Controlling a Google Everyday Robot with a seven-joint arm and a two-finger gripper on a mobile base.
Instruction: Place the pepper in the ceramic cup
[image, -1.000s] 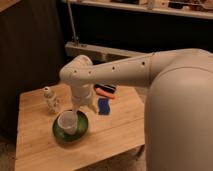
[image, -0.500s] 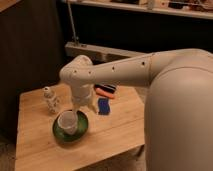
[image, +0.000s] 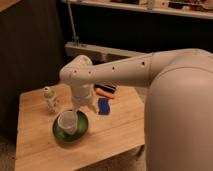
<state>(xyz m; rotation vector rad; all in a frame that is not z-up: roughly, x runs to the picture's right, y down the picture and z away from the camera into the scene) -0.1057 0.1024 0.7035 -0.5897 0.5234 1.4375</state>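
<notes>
Pepper (image: 105, 93) lies flat on the tabletop (image: 117, 136), toward the far side and right of centre. It sits just in front of a black-and-white striped thing (image: 107, 87), with a blue block (image: 103, 106) just nearer. The cup (image: 66, 121) stands upright on a green saucer (image: 60, 136) at the near left and looks empty. A white speckled figurine (image: 48, 98) stands further left.

The hand (image: 84, 106) hangs from the bent arm just beyond the cup, left of the pepper and the block. It is released and holds nothing.

The step in hand looks like the reach and pickup, with nothing yet carried. To do it well:

- Move the hand right and slightly further away until it is over the pepper.
- Turn the fingers so they close across the pepper's narrow width, not along its length.
- Come straight down, since the striped thing and the block crowd it on two sides and a slanted approach could knock either one.
- Grip near the thicker end, because the tapered tip may slip.
- Lift well clear before swinging back left, so the pepper passes over the cup's rim without tipping the cup off the saucer.
</notes>
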